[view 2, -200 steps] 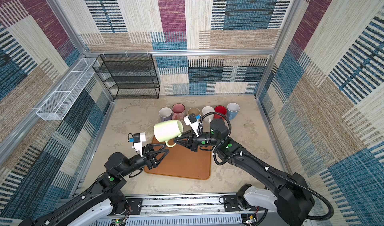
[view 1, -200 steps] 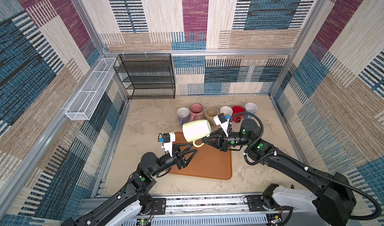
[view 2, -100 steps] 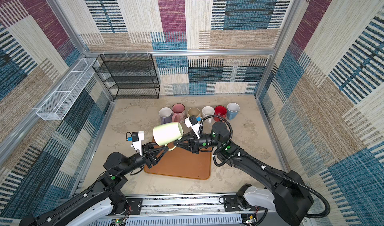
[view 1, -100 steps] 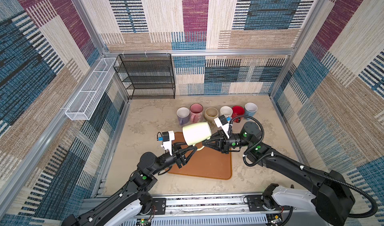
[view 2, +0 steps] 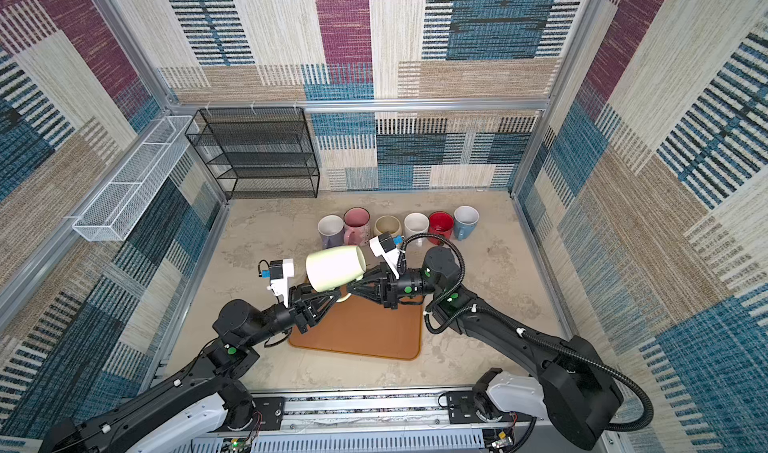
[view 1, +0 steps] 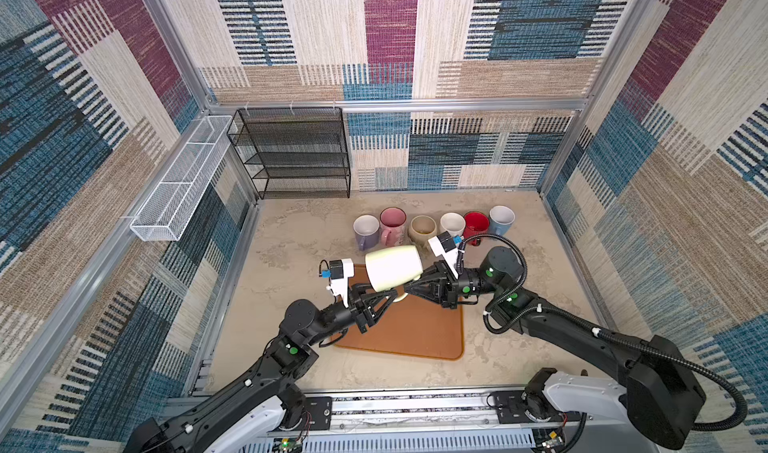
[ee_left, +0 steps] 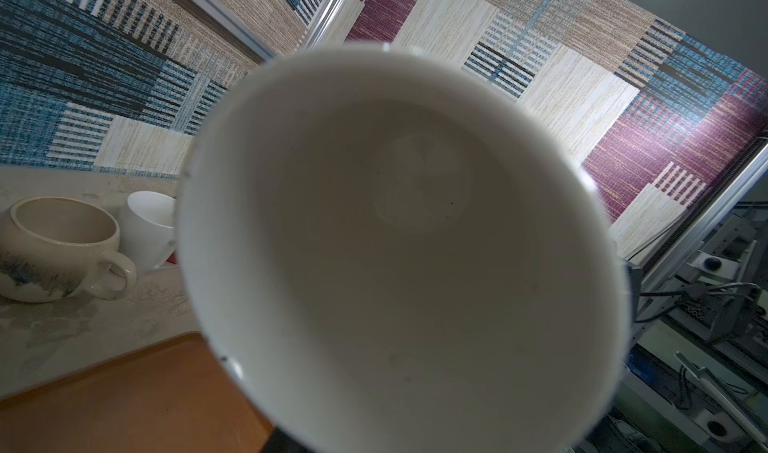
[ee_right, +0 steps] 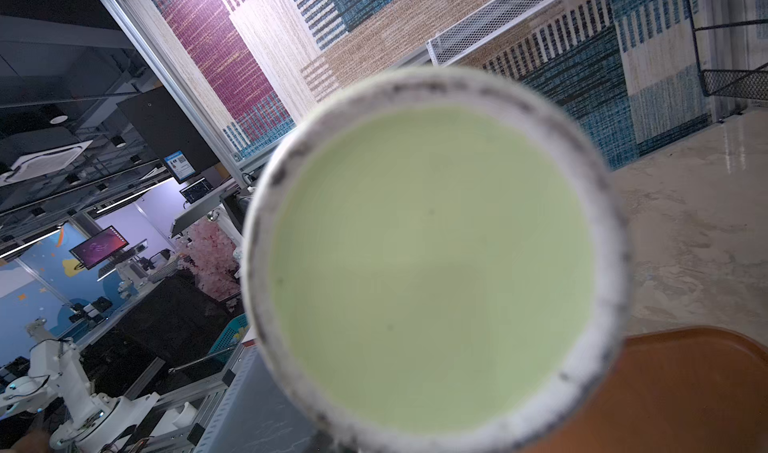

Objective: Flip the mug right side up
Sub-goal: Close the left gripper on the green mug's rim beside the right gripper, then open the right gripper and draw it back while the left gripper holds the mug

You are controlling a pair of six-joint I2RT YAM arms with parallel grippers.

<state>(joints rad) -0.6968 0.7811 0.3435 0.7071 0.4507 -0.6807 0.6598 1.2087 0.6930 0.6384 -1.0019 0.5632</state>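
I am holding the pale green mug (view 1: 392,267) on its side in the air, over the far edge of the orange mat (view 1: 419,334). The right pincer (view 1: 410,285) is clamping it from the base end. Over the last second the left pincer (view 1: 386,298) has been sliding in under the rim and narrowing. I cannot tell whether it is gripping yet. A handover seems to be starting. Only the left wrist view is showing the mug's empty inside, and only the right wrist view its green bottom.
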